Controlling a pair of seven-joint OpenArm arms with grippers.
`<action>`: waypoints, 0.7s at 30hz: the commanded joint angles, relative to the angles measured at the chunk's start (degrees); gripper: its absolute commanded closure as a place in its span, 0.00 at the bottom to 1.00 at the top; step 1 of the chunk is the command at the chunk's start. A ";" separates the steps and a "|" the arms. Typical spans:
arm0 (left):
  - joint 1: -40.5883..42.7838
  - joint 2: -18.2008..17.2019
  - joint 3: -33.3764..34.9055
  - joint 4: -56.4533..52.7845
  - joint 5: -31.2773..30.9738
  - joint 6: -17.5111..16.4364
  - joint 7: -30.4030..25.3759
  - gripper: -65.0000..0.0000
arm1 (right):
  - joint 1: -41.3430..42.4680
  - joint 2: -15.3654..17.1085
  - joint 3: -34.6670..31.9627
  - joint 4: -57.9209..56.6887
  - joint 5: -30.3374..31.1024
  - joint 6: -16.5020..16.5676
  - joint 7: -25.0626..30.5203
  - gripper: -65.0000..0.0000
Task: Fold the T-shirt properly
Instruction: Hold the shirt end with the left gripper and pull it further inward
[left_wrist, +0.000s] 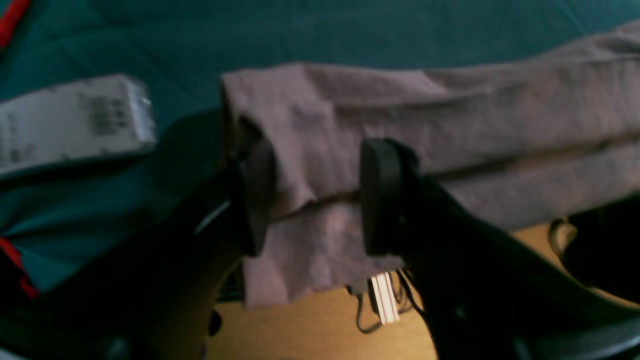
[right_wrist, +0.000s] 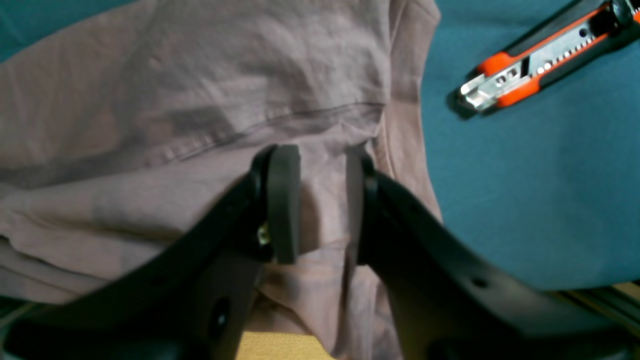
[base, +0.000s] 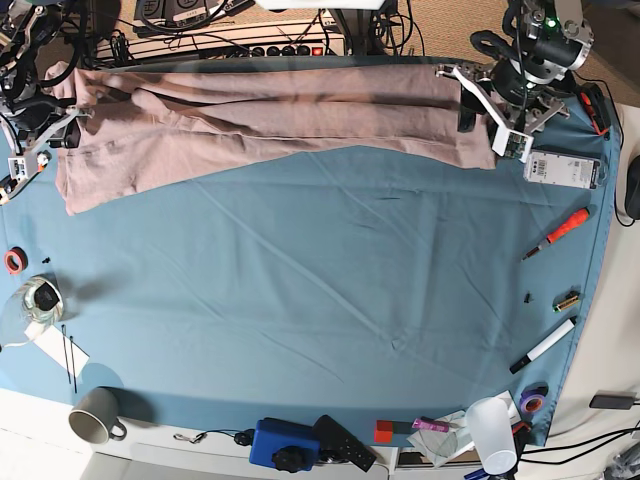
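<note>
Looking for anything legible first, I find very little: the white box (left_wrist: 75, 120) beside my left gripper (left_wrist: 316, 197) carries dark printed blocks, but the left wrist view is too blurred for me to read a word. From the base view the same box (base: 561, 168) shows small print that I cannot make out either. No brand name is readable anywhere.

The T-shirt (base: 270, 120) lies folded into a long band along the far edge of the blue table cloth (base: 320, 290), reaching from one arm to the other. Its end on my left side hangs slightly over the table edge, as the left wrist view shows.

My left gripper's jaws stand apart, with the shirt's folded edge (left_wrist: 320, 165) lying below the pads; I see no cloth between them, so it is not pinched. My right gripper (right_wrist: 322, 200) hovers well above the T-shirt (right_wrist: 200, 100). The space between its pads is empty, with the fabric lying below.

An orange and black utility knife (right_wrist: 545, 55) lies on the cloth just beside the shirt's edge near my right gripper. Elsewhere I see an orange-handled screwdriver (base: 558, 232), a white marker (base: 543, 345), a grey mug (base: 97, 415), a clear plastic cup (base: 494, 434), a roll of tape (base: 13, 260) and a blue device (base: 284, 444) along the near edge, all well apart from the shirt.
</note>
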 joint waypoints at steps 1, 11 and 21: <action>0.35 -0.04 -0.17 1.14 0.66 0.11 -1.97 0.56 | 0.17 1.42 0.61 0.76 0.50 -0.11 1.22 0.75; 0.26 2.19 -0.17 -0.13 5.07 0.20 -4.52 0.55 | 0.17 1.42 0.61 0.76 0.52 -0.11 1.25 0.75; -7.37 2.19 -0.17 -14.82 5.95 2.82 1.88 0.39 | 0.17 1.42 0.61 0.76 0.52 -0.11 1.20 0.75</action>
